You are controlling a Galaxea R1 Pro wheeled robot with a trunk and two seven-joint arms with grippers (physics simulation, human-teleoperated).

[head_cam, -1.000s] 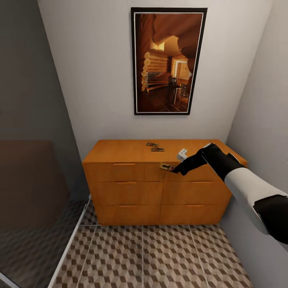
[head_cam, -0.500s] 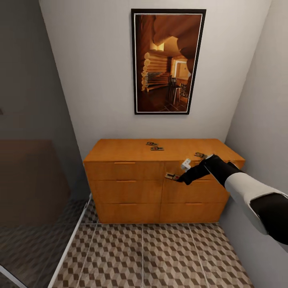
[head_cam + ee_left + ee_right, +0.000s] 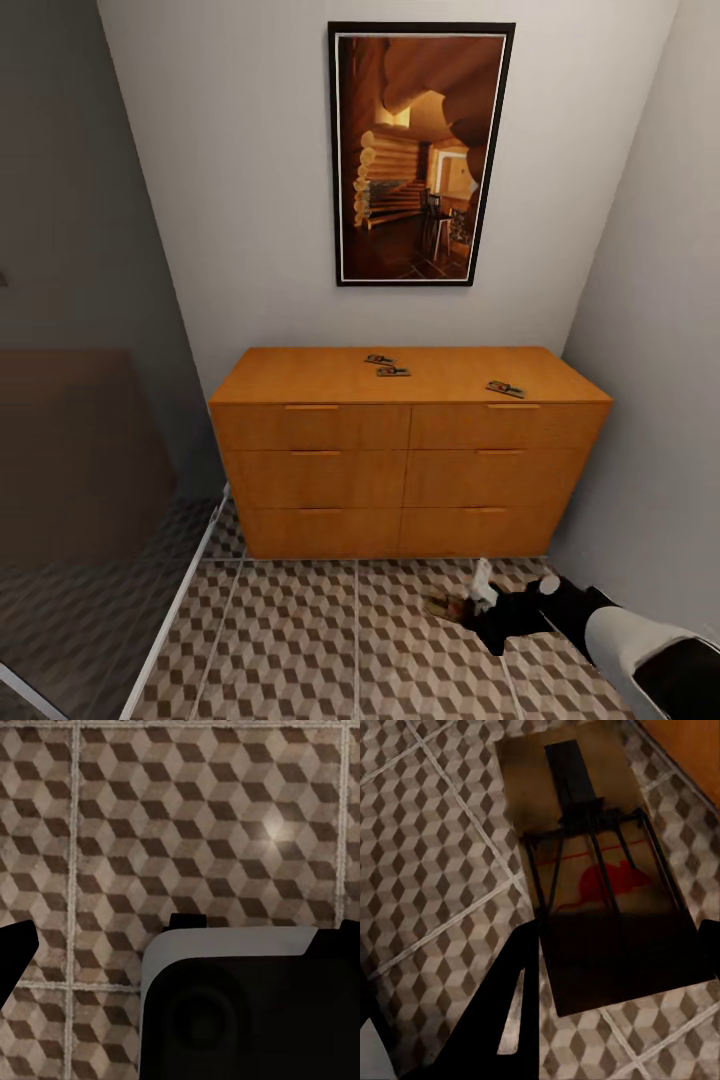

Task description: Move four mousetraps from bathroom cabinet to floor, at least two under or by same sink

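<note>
My right gripper is high above the bathroom floor, in front of the orange-brown cabinet. It is shut on a mousetrap, a small wooden board with dark wire and a red mouse mark. In the right wrist view this mousetrap lies flat between the gripper's fingers, well above the cube-pattern tiles. Three mousetraps stay on the cabinet top: two near the middle and one at the right. My left gripper hangs open over floor tiles. The sink is out of view.
A framed picture hangs on the wall above the cabinet. A grey wall runs close on the right. At the left a glass partition with a white floor rail closes off a dark grey area.
My right arm has drawn back from the cabinet, still well above the floor, carrying the mousetrap with it. The trap at the cabinet's right is uncovered now.
</note>
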